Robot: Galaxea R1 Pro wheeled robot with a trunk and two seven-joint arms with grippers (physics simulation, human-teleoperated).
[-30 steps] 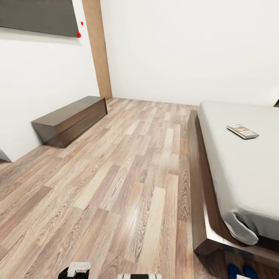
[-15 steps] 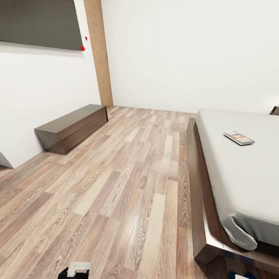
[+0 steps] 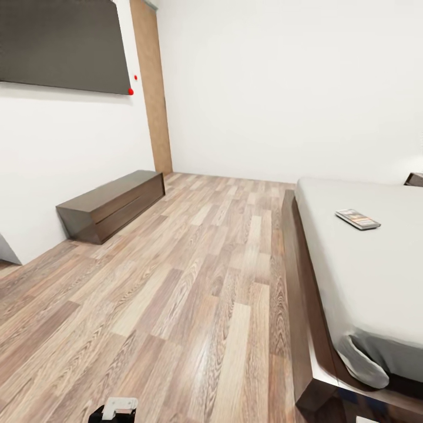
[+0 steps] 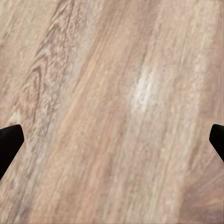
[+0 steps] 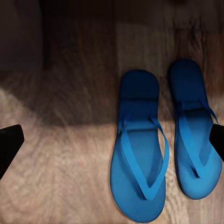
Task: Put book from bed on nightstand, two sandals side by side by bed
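Bedroom, white walls, light brown wood-plank floor (image 3: 194, 282): the head view has lifted over the last second, so the wall's dark panel (image 3: 61, 44) now takes more of the picture and the floor beside the bed's foot has dropped out of it; camera motion, not the things

Large low bed, pale grey mattress (image 3: 364, 264) on dark brown frame: at the right

Small thin paperback book (image 3: 358, 219): flat on the mattress, well apart from both arms, untouched

Long low dark brown wall cabinet (image 3: 111, 204): against the left wall; not a nightstand

Two flat bright blue sandals (image 5: 161, 144): on the floor, parallel, nearly touching, below the right arm, next to a dark edge, probably the bed frame; judged already placed

Left tool (image 4: 112, 140): wide, empty, over bare planks

Right tool (image 5: 112, 140): wide, empty, above the sandals

Remaining: book to nightstand
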